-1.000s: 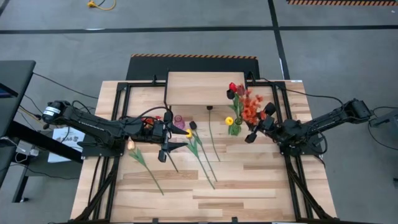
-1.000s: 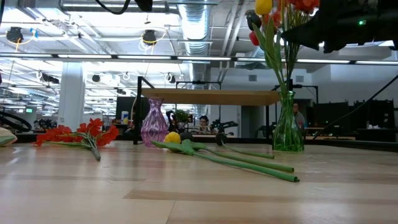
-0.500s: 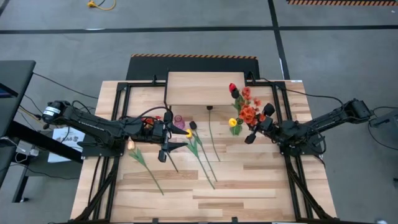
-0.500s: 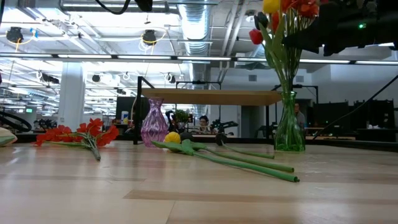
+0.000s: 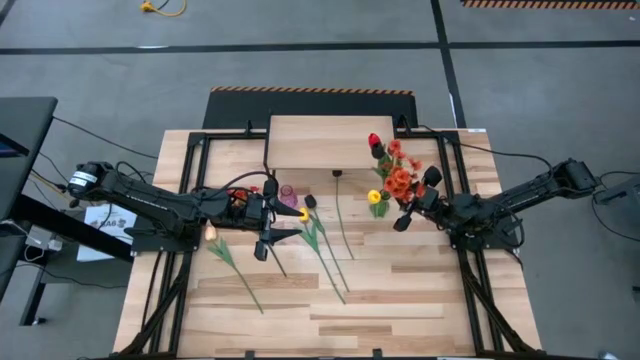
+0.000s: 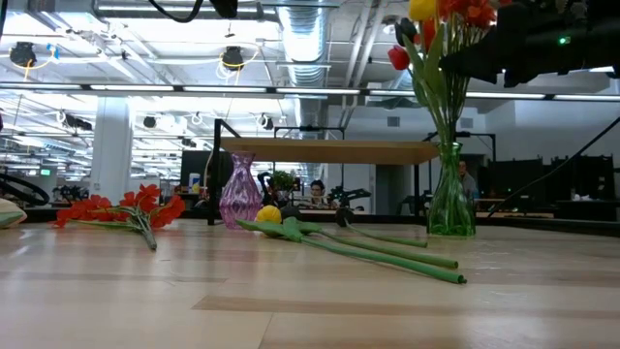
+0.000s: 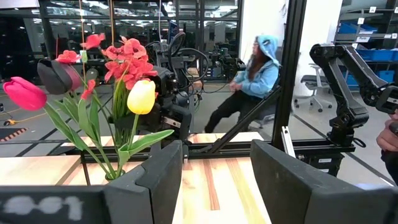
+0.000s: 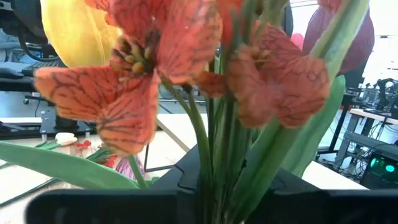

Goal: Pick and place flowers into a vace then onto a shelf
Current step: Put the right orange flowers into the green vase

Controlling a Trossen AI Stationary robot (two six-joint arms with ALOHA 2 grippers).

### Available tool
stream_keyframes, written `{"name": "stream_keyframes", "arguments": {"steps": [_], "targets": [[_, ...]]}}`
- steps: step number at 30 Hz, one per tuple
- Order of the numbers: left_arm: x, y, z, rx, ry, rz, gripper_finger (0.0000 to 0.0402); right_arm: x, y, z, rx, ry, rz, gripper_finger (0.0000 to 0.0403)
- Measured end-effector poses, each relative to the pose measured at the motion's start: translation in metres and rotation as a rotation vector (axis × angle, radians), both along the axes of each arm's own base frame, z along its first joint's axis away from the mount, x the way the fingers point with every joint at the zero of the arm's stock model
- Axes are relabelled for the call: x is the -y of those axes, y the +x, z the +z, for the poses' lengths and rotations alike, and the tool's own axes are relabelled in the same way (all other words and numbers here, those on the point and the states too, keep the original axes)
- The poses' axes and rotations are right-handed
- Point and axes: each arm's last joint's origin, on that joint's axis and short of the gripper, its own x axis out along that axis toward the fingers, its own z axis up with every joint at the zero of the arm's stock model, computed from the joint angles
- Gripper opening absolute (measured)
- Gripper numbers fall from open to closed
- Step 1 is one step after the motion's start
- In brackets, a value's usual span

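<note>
Nearest the front edge, in the high view: loose stems (image 5: 325,255) flat on the worktop (image 5: 400,300), among them a yellow tulip (image 6: 269,214) and a dark tulip (image 5: 310,201). Off to the left, an orange-red spray (image 6: 121,208), also lying flat.

Just beside those, the left gripper (image 5: 275,240): fingers spread, nothing between them, well apart from the flowers (image 5: 393,175) and facing them across the worktop. Left arm stretched high from the left edge toward the middle. On the left gripper's body, seen from the left wrist, a white marking too blurred to read with certainty.

Further right, the flowers standing in a green vase (image 6: 449,204) on the worktop, near the shelf's right front corner. Red, yellow and orange-red heads leaning slightly left above the vase mouth. Right gripper (image 5: 413,202) up at the level of the upper stems, well above the vase, closed around the bunched stems; from the right wrist, stems (image 8: 214,155) running straight down between the dark fingers, petals filling the view. Right arm reaching in from the right edge, elbow bent, wrist raised.

Behind the loose stems, an empty purple vase (image 5: 288,192) upright at the shelf's front edge. Then the shelf (image 5: 315,143), bare, at the back of the worktop.

Beyond the worktop, from the left wrist: a seated person (image 7: 252,78) in a blue hooded top and another dark robot arm (image 7: 348,81).
</note>
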Motion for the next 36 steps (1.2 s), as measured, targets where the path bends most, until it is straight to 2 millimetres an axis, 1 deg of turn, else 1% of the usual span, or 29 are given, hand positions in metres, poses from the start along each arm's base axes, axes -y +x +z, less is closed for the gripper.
{"name": "stream_keyframes", "arguments": {"steps": [3,8,14,19,25,29,32,36], "targets": [[0.0,0.0,0.0,0.0,0.0,0.0,0.018,0.0,0.0,0.001,-0.002,0.001,0.002,0.0087],[0.0,0.0,0.0,0.0,0.0,0.0,0.018,-0.005,0.006,0.011,-0.034,-0.002,0.02,0.0124],[0.0,0.0,0.0,-0.001,0.0,0.0,0.018,-0.008,0.011,0.021,-0.078,-0.014,0.028,0.0153],[0.0,0.0,-0.001,-0.005,0.0,0.0,0.018,-0.007,0.011,0.019,-0.086,0.015,0.026,0.0161],[0.0,0.0,0.0,-0.005,0.0,0.0,0.018,-0.005,0.011,0.013,-0.122,0.059,0.013,0.0149],[0.0,0.0,-0.001,-0.006,-0.001,0.0,0.018,-0.005,0.011,0.013,-0.119,0.065,0.015,0.0147],[0.0,0.0,0.0,-0.006,-0.006,0.0,0.018,-0.005,0.011,0.013,-0.121,0.062,0.015,0.016],[0.0,0.0,0.0,-0.006,-0.006,0.0,0.018,-0.005,0.011,0.013,-0.122,0.061,0.015,0.0196]]}}
